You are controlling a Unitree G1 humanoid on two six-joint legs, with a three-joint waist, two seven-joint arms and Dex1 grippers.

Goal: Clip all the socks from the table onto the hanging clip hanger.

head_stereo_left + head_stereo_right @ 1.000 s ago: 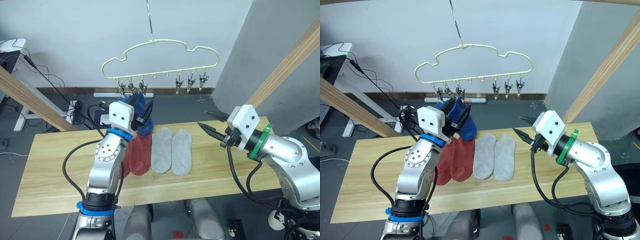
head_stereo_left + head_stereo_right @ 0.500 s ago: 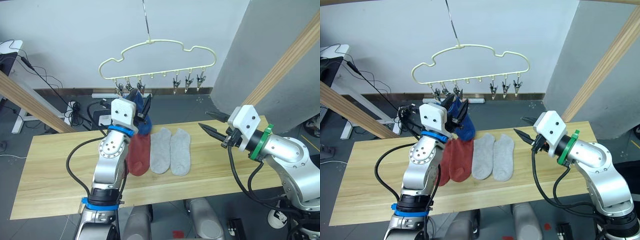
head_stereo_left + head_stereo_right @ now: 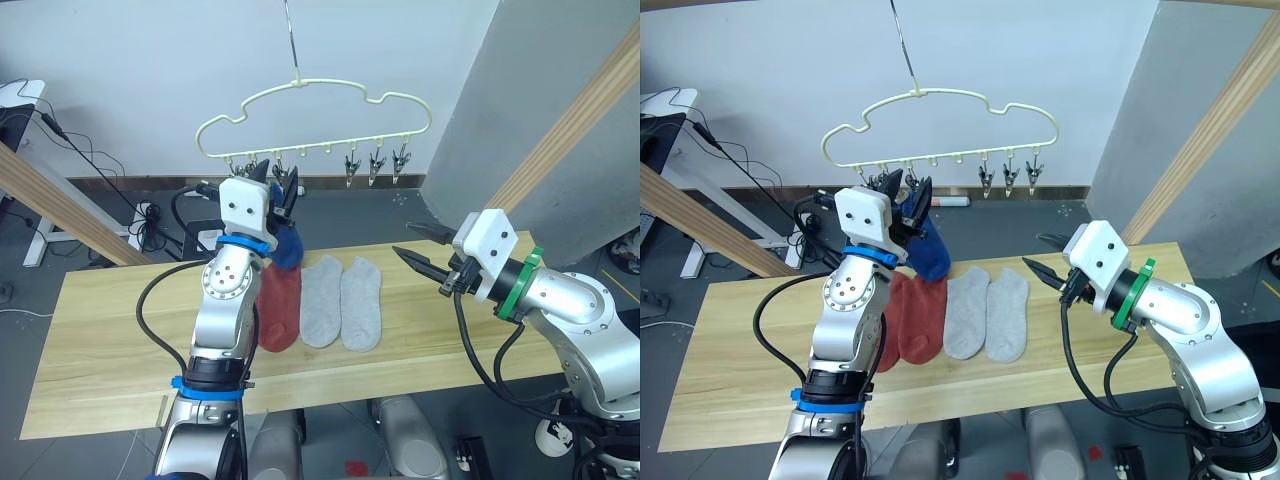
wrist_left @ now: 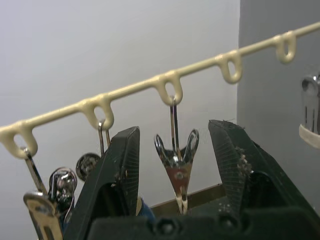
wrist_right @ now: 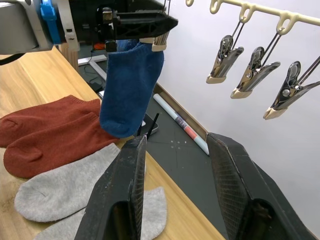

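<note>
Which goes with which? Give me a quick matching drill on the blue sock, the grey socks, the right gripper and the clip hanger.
Things:
1. blue sock
2. grey socks
3. right gripper
4. clip hanger

States:
A. open, holding nothing
B. hanging below the clips
C. flat on the table
D. three bare clips on its right

Pairs: 1-B, 2-C, 3-A, 4-D

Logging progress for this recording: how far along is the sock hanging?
Barely begun. A blue sock hangs below the left-end clips of the clip hanger, but what grips it is hidden behind the open left gripper. The right gripper is open and empty. Still to hang: two rust-red socks and two grey socks, lying on the table.
</note>
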